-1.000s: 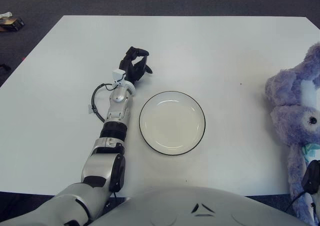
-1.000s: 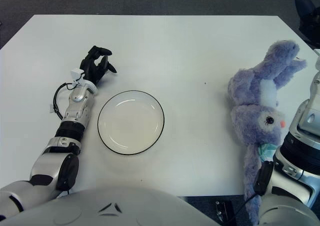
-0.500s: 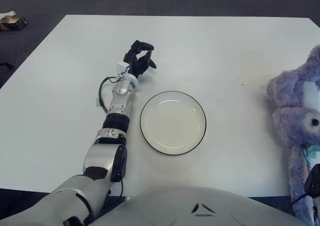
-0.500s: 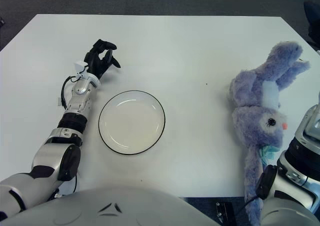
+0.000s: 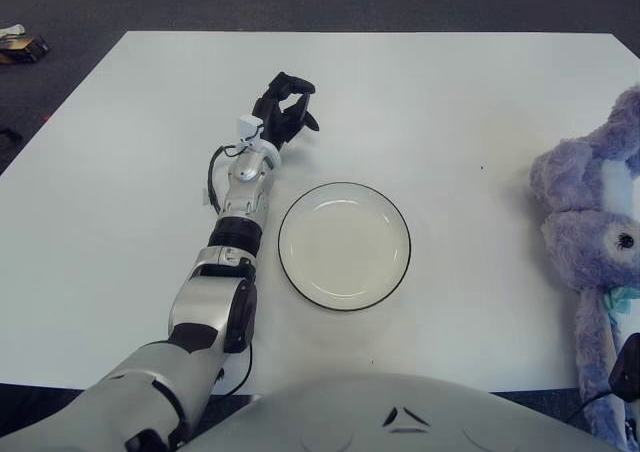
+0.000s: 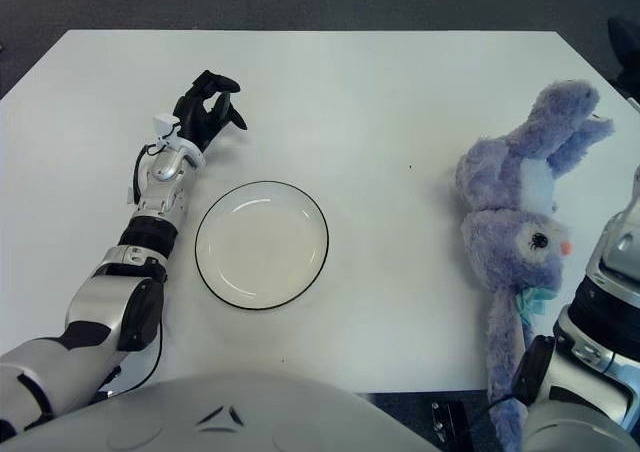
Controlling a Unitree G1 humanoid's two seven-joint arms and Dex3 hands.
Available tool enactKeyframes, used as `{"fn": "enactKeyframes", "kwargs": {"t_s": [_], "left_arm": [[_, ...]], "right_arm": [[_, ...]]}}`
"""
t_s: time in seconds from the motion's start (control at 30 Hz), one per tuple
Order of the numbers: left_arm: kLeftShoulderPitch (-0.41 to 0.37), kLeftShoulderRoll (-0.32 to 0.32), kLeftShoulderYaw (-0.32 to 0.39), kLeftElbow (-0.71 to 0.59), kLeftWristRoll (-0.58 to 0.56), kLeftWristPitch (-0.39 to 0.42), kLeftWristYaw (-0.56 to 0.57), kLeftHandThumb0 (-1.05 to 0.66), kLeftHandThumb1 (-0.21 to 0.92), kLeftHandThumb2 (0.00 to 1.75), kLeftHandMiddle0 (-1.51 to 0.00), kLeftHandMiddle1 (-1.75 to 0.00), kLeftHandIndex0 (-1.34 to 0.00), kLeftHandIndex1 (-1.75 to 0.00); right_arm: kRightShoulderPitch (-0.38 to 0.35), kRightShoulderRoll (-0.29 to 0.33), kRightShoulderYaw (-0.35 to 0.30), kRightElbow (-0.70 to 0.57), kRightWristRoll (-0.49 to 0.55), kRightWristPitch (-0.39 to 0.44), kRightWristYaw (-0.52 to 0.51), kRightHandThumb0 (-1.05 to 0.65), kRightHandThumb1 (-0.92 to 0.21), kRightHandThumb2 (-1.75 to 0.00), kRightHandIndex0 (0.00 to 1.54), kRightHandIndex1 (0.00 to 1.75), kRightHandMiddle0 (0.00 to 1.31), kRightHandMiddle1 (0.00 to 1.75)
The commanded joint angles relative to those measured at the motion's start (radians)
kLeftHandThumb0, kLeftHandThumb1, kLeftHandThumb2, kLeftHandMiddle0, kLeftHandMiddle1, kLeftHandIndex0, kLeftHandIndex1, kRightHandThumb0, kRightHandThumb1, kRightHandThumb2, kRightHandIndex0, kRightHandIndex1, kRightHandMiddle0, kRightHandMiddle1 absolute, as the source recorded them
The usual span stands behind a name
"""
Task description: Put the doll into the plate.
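Doll [image 6: 525, 227] is seen lying on the tabletop [image 6: 400, 102] way over at the right edge, purple plush w/ long ears, long axis running roughly near-to-far: legs pointed toward the far side, head nearer the robot, ears hanging down past the near edge by the right arm. Plate [image 6: 262, 244] is set left of centre, nothing in it, well apart from the doll. Left hand [image 6: 206, 109] is shown beyond the plate's far-left rim, arm stretched out over the tabletop, fingers curled in loosely and nothing held; whether it touches the surface can't be told. Right hand is just partly in view at the upper right edge, with the forearm/elbow bit at the right edge, just beside the doll's near half, so its fingers can't be judged. Imo the whole thing turns on this: doll is on the right side, right arm is much nearer, left hand would need to cross the plate to get there. Doll hasn't been picked up yet, so basically nothing done so far.
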Motion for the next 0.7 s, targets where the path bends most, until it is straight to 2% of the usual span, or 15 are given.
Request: {"fn": "enactKeyframes", "kwargs": {"t_s": [0.0, 0.07, 0.13, 0.2, 0.53, 0.67], "left_arm": [[-0.021, 0.014, 0.008, 0.009, -0.006, -0.012, -0.013, -0.35, 0.92, 0.35, -0.84, -1.59, -0.37, -1.57], [-0.021, 0.014, 0.009, 0.01, -0.006, -0.012, -0.014, -0.35, 0.92, 0.36, -0.84, -1.6, -0.37, -1.57], [-0.017, 0.006, 0.016, -0.007, -0.025, -0.001, -0.024, -0.35, 0.92, 0.36, -0.84, -1.6, -0.37, -1.57], [-0.016, 0.002, 0.021, -0.016, -0.035, 0.005, -0.029, -0.35, 0.92, 0.36, -0.84, -1.6, -0.37, -1.57], [-0.016, 0.002, 0.021, -0.023, -0.042, 0.011, -0.03, -0.35, 0.92, 0.36, -0.83, -1.61, -0.37, -1.57], [-0.019, -0.007, 0.026, -0.029, -0.055, 0.019, -0.035, -0.35, 0.92, 0.35, -0.83, -1.61, -0.37, -1.57]], "right_arm": [[-0.013, -0.012, 0.006, 0.009, -0.015, -0.01, -0.016, -0.36, -0.92, -0.33, 0.75, 1.45, 0.4, 1.54], [-0.013, -0.013, 0.007, 0.009, -0.014, -0.011, -0.018, -0.36, -0.92, -0.33, 0.75, 1.45, 0.4, 1.54], [-0.011, -0.023, 0.023, 0.095, -0.093, -0.031, -0.118, -0.36, -0.92, -0.33, 0.74, 1.46, 0.41, 1.53], [-0.01, -0.027, 0.032, 0.14, -0.136, -0.047, -0.173, -0.36, -0.92, -0.31, 0.74, 1.49, 0.42, 1.51], [-0.01, -0.024, 0.042, 0.173, -0.161, -0.078, -0.225, -0.36, -0.92, -0.28, 0.73, 1.56, 0.45, 1.48], [0.047, -0.036, 0.048, 0.185, -0.232, -0.077, -0.267, -0.36, -0.92, -0.28, 0.73, 1.57, 0.45, 1.48]]}}
